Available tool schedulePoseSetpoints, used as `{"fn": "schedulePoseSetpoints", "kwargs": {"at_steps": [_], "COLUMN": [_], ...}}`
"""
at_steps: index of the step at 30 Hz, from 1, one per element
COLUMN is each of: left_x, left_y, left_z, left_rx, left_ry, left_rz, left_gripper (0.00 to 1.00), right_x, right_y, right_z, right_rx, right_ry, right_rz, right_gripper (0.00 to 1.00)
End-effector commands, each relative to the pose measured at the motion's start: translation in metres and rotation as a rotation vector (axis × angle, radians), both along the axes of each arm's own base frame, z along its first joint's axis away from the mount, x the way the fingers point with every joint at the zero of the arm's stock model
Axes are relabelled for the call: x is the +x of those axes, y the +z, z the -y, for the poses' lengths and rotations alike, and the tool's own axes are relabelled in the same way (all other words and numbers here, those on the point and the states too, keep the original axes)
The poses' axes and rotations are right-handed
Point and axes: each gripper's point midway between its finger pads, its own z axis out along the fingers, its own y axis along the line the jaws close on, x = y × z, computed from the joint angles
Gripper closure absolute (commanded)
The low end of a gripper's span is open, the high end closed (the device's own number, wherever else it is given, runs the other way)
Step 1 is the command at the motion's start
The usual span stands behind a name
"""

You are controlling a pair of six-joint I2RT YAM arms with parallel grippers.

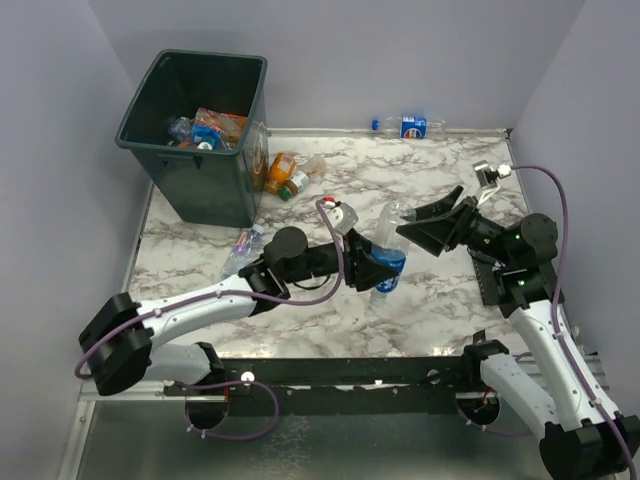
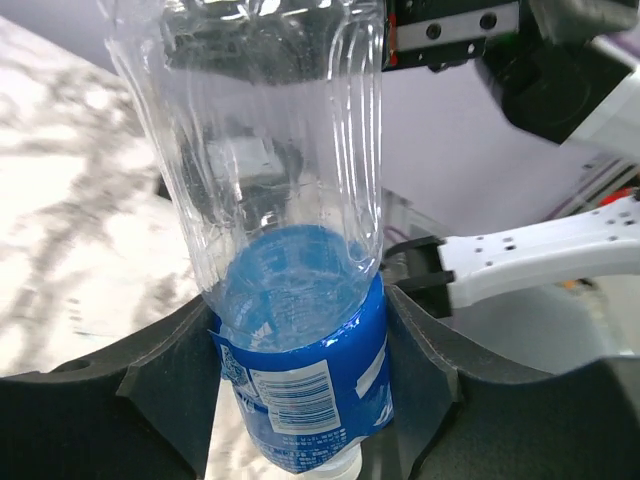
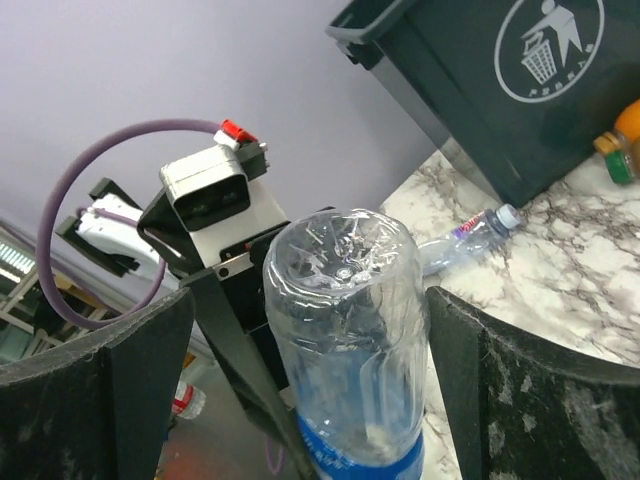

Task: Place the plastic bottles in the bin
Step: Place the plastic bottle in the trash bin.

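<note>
The left gripper [image 2: 298, 312] is clenched on a clear bottle [image 2: 280, 150], its fingers [image 2: 150, 390] pressing either side of the blue label [image 2: 310, 380]; that label shows a barcode and fine white print too small to read, and no brand name can be made out; the bottle's white cap end is cut off by the lower edge of the left wrist view. The right gripper [image 3: 310, 300] is spread wide, one finger on each side of the same bottle's clear base end, with a gap on the left side only. Past the right gripper's fingers stands the bin [image 3: 470, 130], marked with a white round logo [image 3: 548, 45] of a figure dropping litter into a basket; the lettering beneath it is illegible. From above, the bin [image 1: 160, 130] sits beyond the left gripper and to its left, and already holds several bottles. A small bottle [image 3: 465, 236] lies on the marble table [image 3: 590, 260] at the bin's foot, its label blurred.
</note>
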Motion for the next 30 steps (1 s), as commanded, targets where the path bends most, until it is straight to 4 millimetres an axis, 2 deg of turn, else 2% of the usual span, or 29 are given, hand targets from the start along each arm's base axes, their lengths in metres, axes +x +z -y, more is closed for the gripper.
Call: {"fn": "schedulePoseSetpoints", "kwargs": {"at_steps": [1, 3, 5, 8, 10, 12, 13, 14, 16, 18, 21, 25, 30], "left_x": [0.039, 0.058, 0.072, 0.092, 0.097, 0.100, 0.101, 0.102, 0.107, 0.109, 0.103, 0.087, 0.065], "left_y": [0.028, 0.042, 0.047, 0.044, 0.030, 0.000, -0.005, -0.021, -0.031, -0.033, -0.028, -0.020, -0.022], "left_z": [-0.038, -0.059, -0.076, -0.102, -0.111, -0.119, -0.122, -0.128, -0.136, -0.142, -0.140, -0.122, -0.097], "left_rx": [0.151, 0.226, 0.332, 0.507, 0.640, 0.830, 0.909, 1.000, 1.119, 1.152, 1.122, 1.073, 1.028], "left_ry": [0.242, 0.362, 0.436, 0.535, 0.523, 0.466, 0.452, 0.426, 0.416, 0.444, 0.459, 0.444, 0.369], "left_rz": [0.317, 0.463, 0.621, 0.841, 1.017, 1.221, 1.318, 1.407, 1.539, 1.589, 1.632, 1.686, 1.741], "left_gripper": [0.92, 1.00, 1.00, 1.00, 1.00, 1.00, 1.00, 1.00, 1.00, 1.00, 1.00, 1.00, 1.00], "right_x": [-0.016, -0.021, -0.026, -0.035, -0.038, -0.038, -0.036, -0.035, -0.032, -0.027, -0.013, 0.005, 0.014], "right_y": [0.020, 0.032, 0.042, 0.051, 0.051, 0.044, 0.038, 0.031, 0.015, -0.005, -0.036, -0.064, -0.058], "right_z": [-0.004, -0.004, -0.004, -0.005, -0.006, -0.006, -0.006, -0.006, -0.006, -0.007, -0.005, -0.005, -0.010], "right_rx": [-0.024, -0.008, 0.007, 0.025, 0.025, 0.002, -0.010, -0.022, -0.037, -0.059, -0.124, -0.198, -0.173], "right_ry": [0.072, 0.082, 0.095, 0.130, 0.142, 0.137, 0.127, 0.121, 0.121, 0.119, 0.068, 0.053, 0.082], "right_rz": [-0.026, -0.027, -0.033, -0.043, -0.054, -0.063, -0.072, -0.085, -0.124, -0.187, -0.295, -0.422, -0.419], "right_gripper": [0.00, 0.00, 0.00, 0.00, 0.00, 0.00, 0.00, 0.00, 0.00, 0.00, 0.00, 0.01, 0.01]}}
